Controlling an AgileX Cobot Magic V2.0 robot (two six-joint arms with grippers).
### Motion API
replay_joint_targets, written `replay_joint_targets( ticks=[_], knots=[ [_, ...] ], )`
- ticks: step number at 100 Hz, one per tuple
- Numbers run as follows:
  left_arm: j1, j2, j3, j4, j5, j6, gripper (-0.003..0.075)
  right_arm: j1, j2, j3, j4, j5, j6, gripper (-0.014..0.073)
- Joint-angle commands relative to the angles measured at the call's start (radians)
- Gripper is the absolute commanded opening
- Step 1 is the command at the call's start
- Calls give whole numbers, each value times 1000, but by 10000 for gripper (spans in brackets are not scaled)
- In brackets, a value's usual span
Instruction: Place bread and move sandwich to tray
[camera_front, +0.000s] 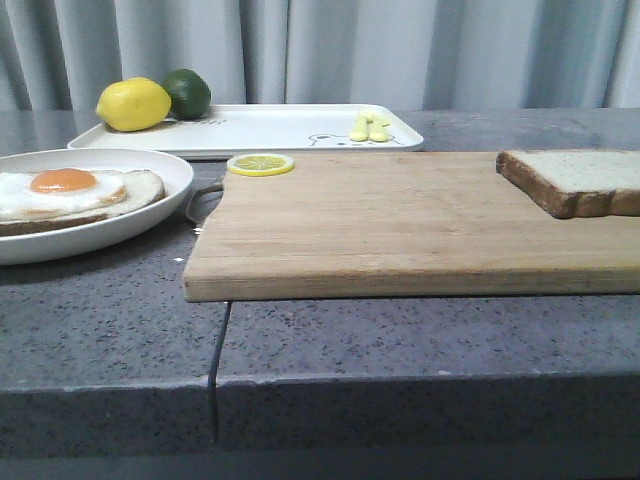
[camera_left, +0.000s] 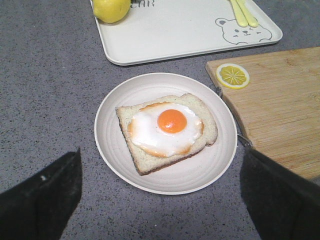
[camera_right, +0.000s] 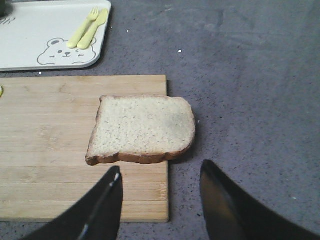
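Both grippers hang open, nothing picked up yet.
The bread (camera_right: 142, 129) lies flat at the board's (camera_right: 50, 150) right edge, one side overhanging; the right gripper (camera_right: 160, 200) hovers spread beside it. Light, soft and easily crushed, it looks best pinched gently at that overhanging crust. The left gripper (camera_left: 160, 195) gapes over the sandwich (camera_left: 167, 130).

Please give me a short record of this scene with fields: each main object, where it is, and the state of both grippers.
bread: square pale slice with dark crust, on right end of wooden cutting board, overhanging its edge
sandwich: egg-topped slice in round white plate
tray: rectangular white tray, behind board; holds yellow lemon, green lime, yellow cutlery
lemon slice: on board's far left corner
left gripper: open, above plate
right gripper: open, near bread
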Motion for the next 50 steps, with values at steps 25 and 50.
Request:
replay_joint_targets(
  ticks=[25,50],
  knots=[
    [2,8,-36,-17,-59,0,599,-175,212,-26,531,-162,-420,377],
    [2,8,-36,-17,-59,0,599,-352,348,-26,887,-130,-701,377]
  ],
)
